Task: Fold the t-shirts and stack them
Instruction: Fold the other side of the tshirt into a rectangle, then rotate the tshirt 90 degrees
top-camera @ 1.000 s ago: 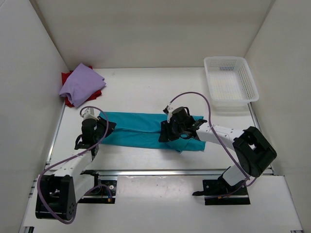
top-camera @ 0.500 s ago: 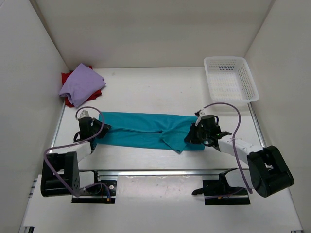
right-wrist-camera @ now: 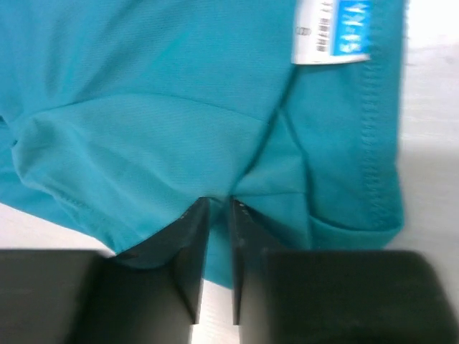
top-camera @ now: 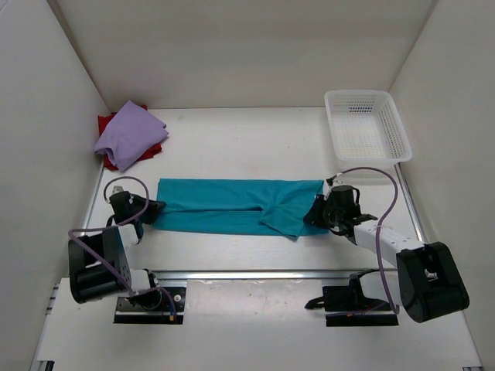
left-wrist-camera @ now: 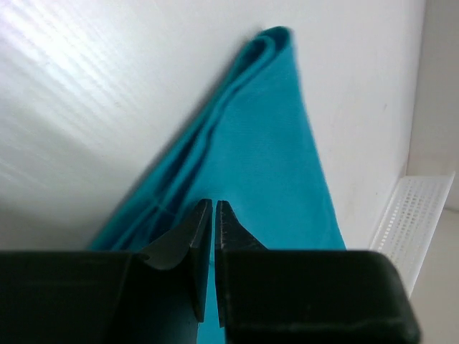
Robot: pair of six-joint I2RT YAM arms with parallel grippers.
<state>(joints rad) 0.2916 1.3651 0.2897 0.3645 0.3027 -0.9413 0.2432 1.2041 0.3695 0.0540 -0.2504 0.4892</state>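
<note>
Two hands moved apart within last second: left hand [top-camera: 152,207] and right hand [top-camera: 317,212], jaws almost closed, each at one end of teal t-shirt [top-camera: 224,205]. Shirt lay stretched long across surface [top-camera: 232,147] middle, probably ready for next fold.

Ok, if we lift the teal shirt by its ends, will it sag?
Likely floppy: the teal shirt lies in soft layers, so its middle should sag. Creases gather at the right gripper, suggesting thin, light cloth. The loose flap may drop open.
</note>
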